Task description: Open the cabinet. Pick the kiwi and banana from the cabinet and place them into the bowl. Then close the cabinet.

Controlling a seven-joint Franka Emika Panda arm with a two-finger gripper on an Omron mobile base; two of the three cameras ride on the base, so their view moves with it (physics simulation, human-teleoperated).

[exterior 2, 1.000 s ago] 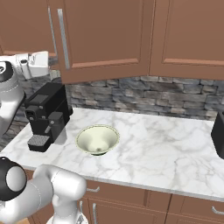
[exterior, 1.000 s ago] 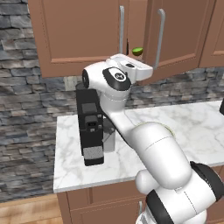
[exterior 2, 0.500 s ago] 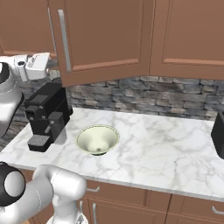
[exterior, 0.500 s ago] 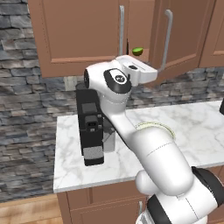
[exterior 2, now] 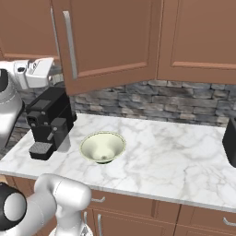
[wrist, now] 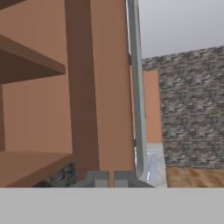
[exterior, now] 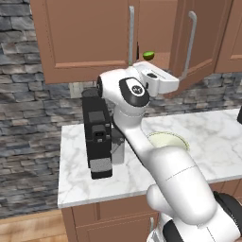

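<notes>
With its door ajar to bare a fruit on the cabinet shelf, the gripper, fingers together, sits by the handle.

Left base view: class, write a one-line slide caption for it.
Arm's gripper at the right cabinet door, now ajar, a small green fruit visible inside; bowl waits on the counter.
</notes>
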